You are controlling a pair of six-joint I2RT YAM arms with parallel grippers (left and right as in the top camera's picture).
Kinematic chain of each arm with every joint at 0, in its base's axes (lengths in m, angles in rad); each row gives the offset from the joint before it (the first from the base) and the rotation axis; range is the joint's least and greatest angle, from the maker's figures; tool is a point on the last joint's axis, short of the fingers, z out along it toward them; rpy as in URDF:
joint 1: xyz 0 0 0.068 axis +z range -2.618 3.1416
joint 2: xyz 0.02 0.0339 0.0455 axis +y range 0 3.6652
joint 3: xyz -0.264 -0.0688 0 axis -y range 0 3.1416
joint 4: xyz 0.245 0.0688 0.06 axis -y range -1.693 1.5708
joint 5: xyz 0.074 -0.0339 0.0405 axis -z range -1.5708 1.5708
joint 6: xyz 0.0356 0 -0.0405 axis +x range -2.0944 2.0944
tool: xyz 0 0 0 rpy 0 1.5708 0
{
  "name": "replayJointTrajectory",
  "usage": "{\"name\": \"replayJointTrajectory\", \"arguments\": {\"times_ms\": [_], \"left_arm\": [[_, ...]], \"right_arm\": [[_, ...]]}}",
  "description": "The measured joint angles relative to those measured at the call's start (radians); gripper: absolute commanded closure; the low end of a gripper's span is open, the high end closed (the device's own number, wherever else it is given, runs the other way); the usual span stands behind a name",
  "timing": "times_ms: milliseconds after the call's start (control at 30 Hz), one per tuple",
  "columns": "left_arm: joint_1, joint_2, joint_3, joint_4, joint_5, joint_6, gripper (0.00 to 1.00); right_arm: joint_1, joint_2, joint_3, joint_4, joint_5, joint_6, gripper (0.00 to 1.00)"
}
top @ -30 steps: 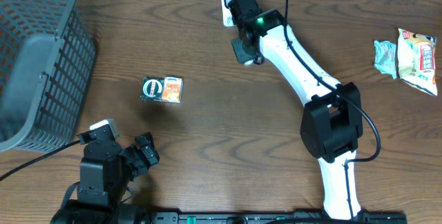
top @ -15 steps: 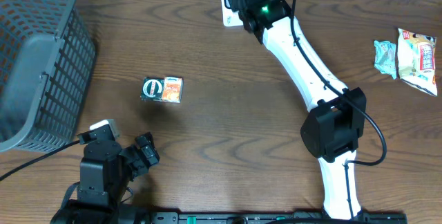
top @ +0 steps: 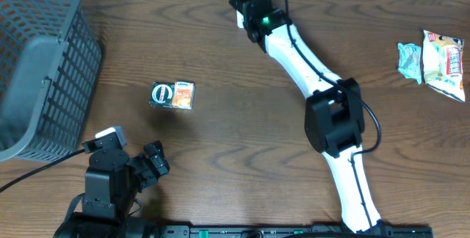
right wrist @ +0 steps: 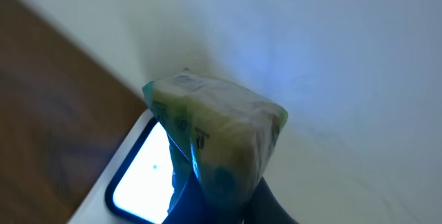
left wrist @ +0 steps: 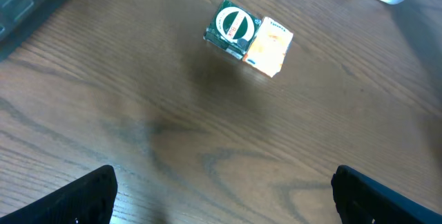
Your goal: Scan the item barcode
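A packet (right wrist: 214, 134) is gripped by the right jaws above the lit scanner (right wrist: 141, 175), where its barcode probably must be faced downward next; left jaws released

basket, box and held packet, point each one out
basket (top: 70, 69): overhead view, on its slatted side wall
box (left wrist: 248, 37): left wrist view, middle of its top face
packet (right wrist: 217, 134): right wrist view, front of the wrapper
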Motion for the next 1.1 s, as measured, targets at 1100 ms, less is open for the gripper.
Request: {"name": "replayJointTrajectory", "arguments": {"times_ms": [1100], "left_arm": [[0.000,0.000,0.000,0.000,0.000,0.000,0.03]], "right_arm": [[-0.056,0.031,0.000,-0.035,-0.002,-0.188,0.99]]}}
